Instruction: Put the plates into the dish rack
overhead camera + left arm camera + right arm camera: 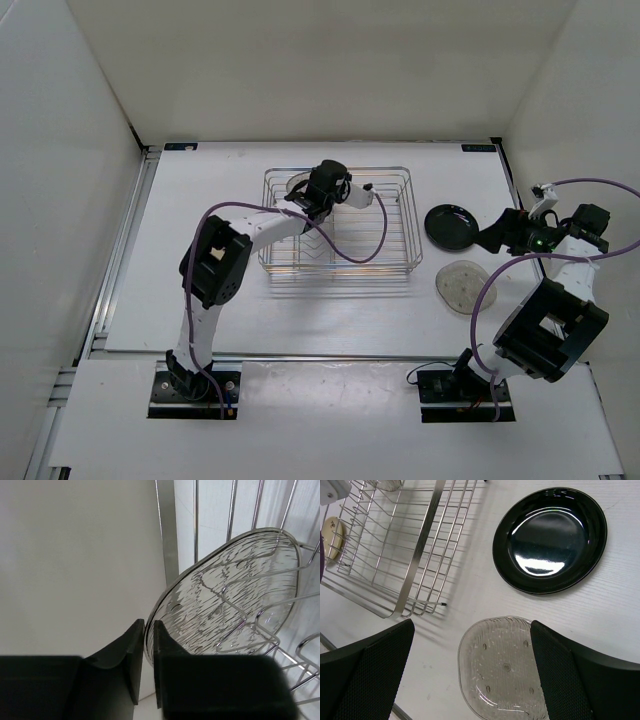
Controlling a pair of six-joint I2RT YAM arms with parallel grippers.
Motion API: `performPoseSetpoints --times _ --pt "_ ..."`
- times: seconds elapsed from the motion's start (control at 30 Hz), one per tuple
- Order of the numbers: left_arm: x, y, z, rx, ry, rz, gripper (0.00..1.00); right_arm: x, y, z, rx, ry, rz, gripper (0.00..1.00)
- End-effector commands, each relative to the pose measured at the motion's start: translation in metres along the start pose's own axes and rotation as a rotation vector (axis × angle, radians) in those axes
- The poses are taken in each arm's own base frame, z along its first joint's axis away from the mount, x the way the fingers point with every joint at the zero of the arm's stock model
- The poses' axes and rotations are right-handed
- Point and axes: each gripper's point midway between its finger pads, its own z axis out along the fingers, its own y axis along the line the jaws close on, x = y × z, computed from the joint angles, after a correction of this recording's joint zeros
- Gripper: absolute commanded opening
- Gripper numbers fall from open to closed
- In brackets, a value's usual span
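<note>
The silver wire dish rack (pixel 390 225) stands mid-table. My left gripper (pixel 320 195) is over its back left part, shut on the rim of a pale translucent grey plate (pixel 235 600) that stands on edge among the wire dividers; the fingers (pixel 132 655) pinch the rim. My right gripper (pixel 472 675) is open wide and hangs above a second grey plate (pixel 502 672), which lies flat on the table (pixel 462 287). The glossy black plate (pixel 550 535) lies flat beyond it (pixel 452 226). A tan plate (pixel 331 537) stands in the rack's far part.
White walls close in the table at the back and on both sides. The rack's near right corner (pixel 427 605) is close to the grey plate on the table. A purple cable (pixel 375 235) hangs over the rack.
</note>
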Motion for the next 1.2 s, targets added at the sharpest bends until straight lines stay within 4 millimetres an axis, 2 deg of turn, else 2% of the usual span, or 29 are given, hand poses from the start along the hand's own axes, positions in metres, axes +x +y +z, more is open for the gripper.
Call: performPoseSetpoints --times 0.0,0.13,0.23,0.3,0.33,0.4,0.5,0.57,0.6,0.63,0.67,0.7,0.73,0.77,0.83,0.87,0.9,0.93,0.97,1.0,1.03,1.07,1.1,1.13,1.17 --pt "0.006 0.009 -0.003 -0.004 0.005 -0.026 0.33 -0.010 0.008 -0.005 -0.018 -0.032 -0.044 1.00" --pt "0.008 0.019 -0.010 -0.026 0.011 -0.057 0.44 -0.010 0.006 -0.007 -0.010 -0.036 -0.040 1.00" --pt "0.011 0.035 -0.023 -0.056 0.004 -0.089 0.54 -0.010 0.006 -0.007 -0.010 -0.036 -0.040 1.00" --pt "0.014 0.034 -0.029 -0.057 0.013 -0.099 0.60 -0.012 0.004 -0.006 -0.010 -0.036 -0.040 1.00" --pt "0.017 0.045 -0.037 -0.081 0.019 -0.109 0.68 -0.011 0.003 -0.006 -0.001 -0.031 -0.040 1.00" --pt "0.015 0.051 -0.046 -0.098 0.014 -0.152 0.73 -0.010 0.001 -0.007 0.010 -0.026 -0.040 1.00" --pt "0.020 0.073 -0.067 -0.154 0.028 -0.216 0.80 -0.006 -0.012 -0.007 0.068 0.002 -0.035 1.00" --pt "0.030 0.095 -0.086 -0.216 0.054 -0.298 0.82 -0.005 -0.021 -0.006 0.124 0.022 -0.031 1.00" --pt "0.034 0.108 -0.095 -0.248 0.063 -0.330 0.83 -0.011 -0.033 -0.007 0.176 0.011 -0.053 1.00" --pt "0.039 0.117 -0.103 -0.278 0.079 -0.368 0.84 -0.005 -0.049 -0.008 0.264 0.053 -0.049 1.00" --pt "0.056 0.132 -0.120 -0.320 0.108 -0.460 0.84 -0.002 -0.055 -0.007 0.290 0.070 -0.052 1.00" --pt "0.065 0.136 -0.129 -0.329 0.112 -0.509 0.85 0.002 -0.065 -0.005 0.316 0.084 -0.037 1.00" --pt "0.085 0.142 -0.138 -0.352 0.139 -0.573 0.85 0.001 -0.069 -0.002 0.326 0.097 -0.039 1.00" --pt "0.099 0.153 -0.160 -0.387 0.137 -0.643 0.87 0.001 -0.072 0.000 0.325 0.101 -0.023 1.00" --pt "0.124 0.128 -0.170 -0.352 0.180 -0.784 0.87 0.003 -0.083 0.006 0.318 0.117 0.016 1.00" --pt "0.145 0.131 -0.189 -0.369 0.165 -0.850 0.87 0.006 -0.089 0.012 0.305 0.125 0.043 1.00" --pt "0.155 0.106 -0.187 -0.337 0.188 -0.919 0.87 -0.001 -0.093 0.014 0.308 0.116 0.067 1.00" --pt "0.165 0.098 -0.192 -0.330 0.189 -0.964 0.88 -0.003 -0.098 0.017 0.308 0.116 0.085 1.00" --pt "0.188 0.092 -0.208 -0.328 0.212 -1.014 0.88 -0.001 -0.105 0.023 0.291 0.125 0.113 1.00" --pt "0.189 0.073 -0.205 -0.279 0.186 -1.089 0.88 -0.012 -0.111 0.025 0.298 0.109 0.126 1.00" --pt "0.195 0.067 -0.209 -0.265 0.180 -1.127 0.88 -0.017 -0.114 0.027 0.289 0.102 0.133 1.00" --pt "0.214 0.058 -0.214 -0.259 0.210 -1.170 0.88 -0.013 -0.120 0.037 0.275 0.122 0.145 1.00" --pt "0.212 0.056 -0.219 -0.239 0.158 -1.226 0.88 -0.014 -0.124 0.038 0.282 0.129 0.169 1.00" --pt "0.216 0.048 -0.219 -0.222 0.157 -1.247 0.88 -0.024 -0.122 0.046 0.269 0.132 0.147 1.00" --pt "0.220 0.042 -0.217 -0.209 0.158 -1.266 0.88 -0.019 -0.127 0.054 0.259 0.148 0.169 1.00"
